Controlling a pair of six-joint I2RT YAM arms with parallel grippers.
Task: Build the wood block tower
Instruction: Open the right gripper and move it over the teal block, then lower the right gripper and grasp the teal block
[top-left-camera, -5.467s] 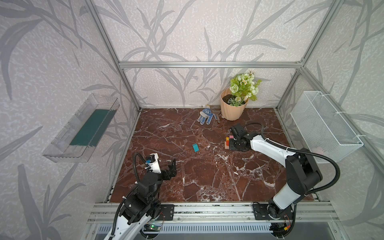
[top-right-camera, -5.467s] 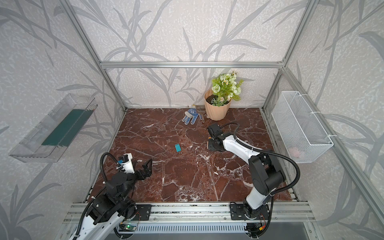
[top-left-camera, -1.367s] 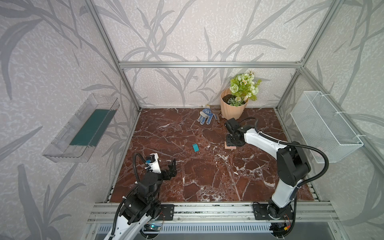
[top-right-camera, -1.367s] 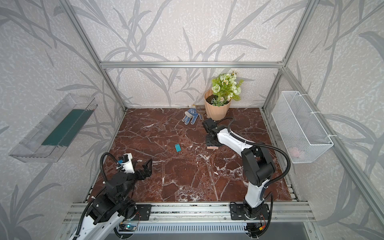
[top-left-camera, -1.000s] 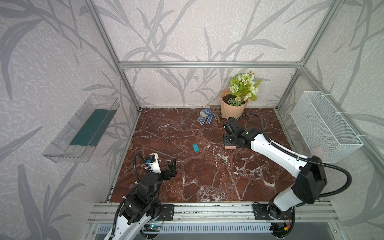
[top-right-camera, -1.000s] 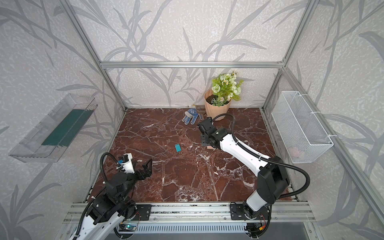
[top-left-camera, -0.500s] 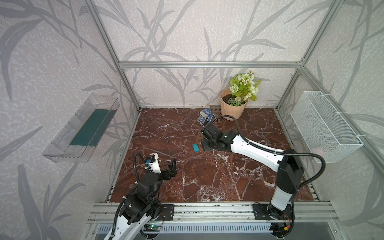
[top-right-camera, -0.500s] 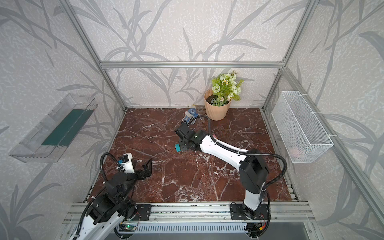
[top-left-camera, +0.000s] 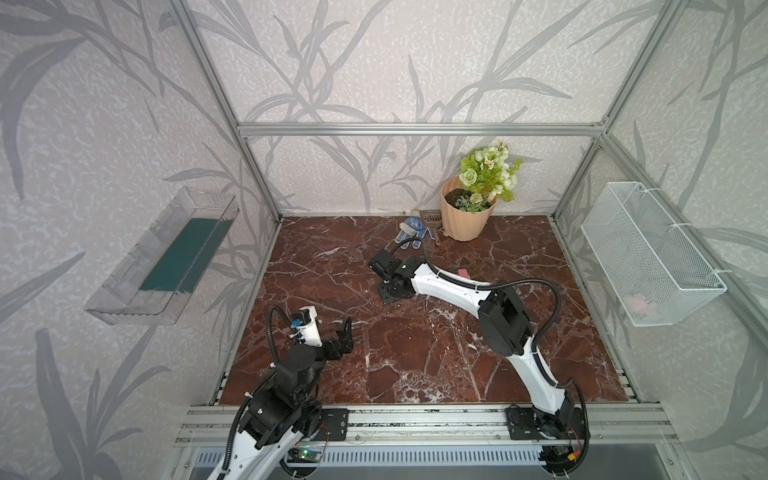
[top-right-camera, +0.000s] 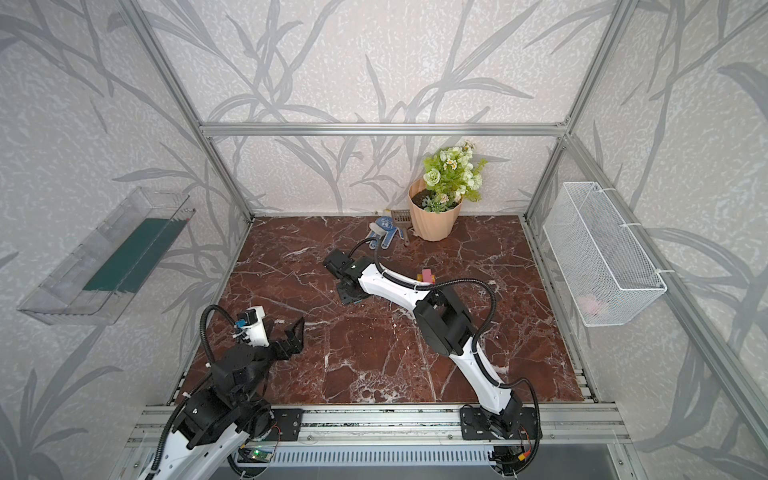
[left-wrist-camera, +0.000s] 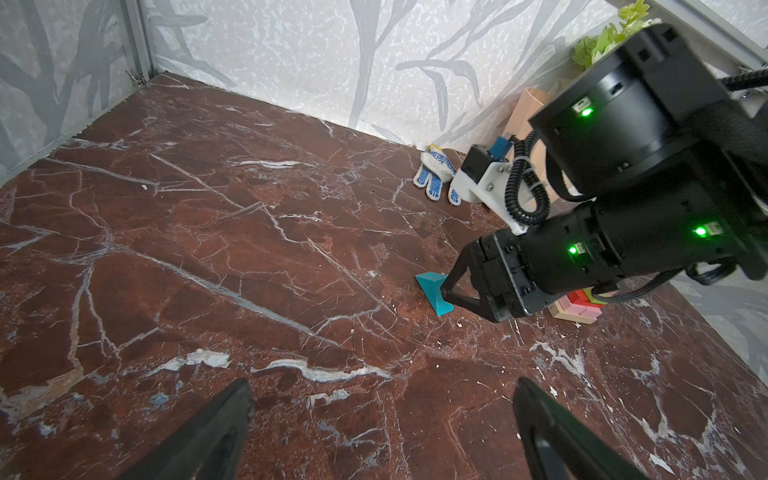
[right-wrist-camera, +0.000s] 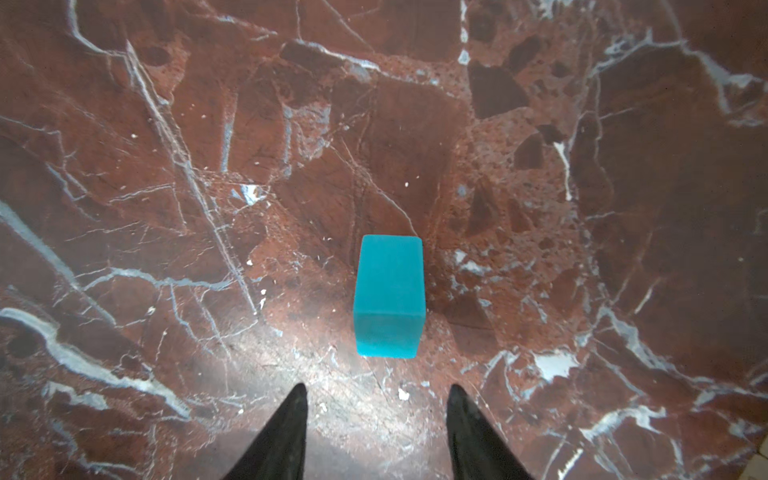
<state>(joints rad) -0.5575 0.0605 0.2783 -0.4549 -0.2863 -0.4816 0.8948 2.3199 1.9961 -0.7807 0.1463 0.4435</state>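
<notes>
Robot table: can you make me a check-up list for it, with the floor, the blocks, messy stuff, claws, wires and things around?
Surface: marble tabletop, red-brown, with scattered white crumbs.
Job's things: teal block lies alone; tower, a low stack of pink, red and tan, is partly hidden behind the right arm.
Clutter: dotted gloves and peach flowerpot at the back.
Grippers: right gripper open, low, fingertips just short of the teal block; left gripper open, empty.
Cables: right arm cable and left arm cable loop in the air.
Surroundings: clear wall tray; wire basket holding something pink.
</notes>
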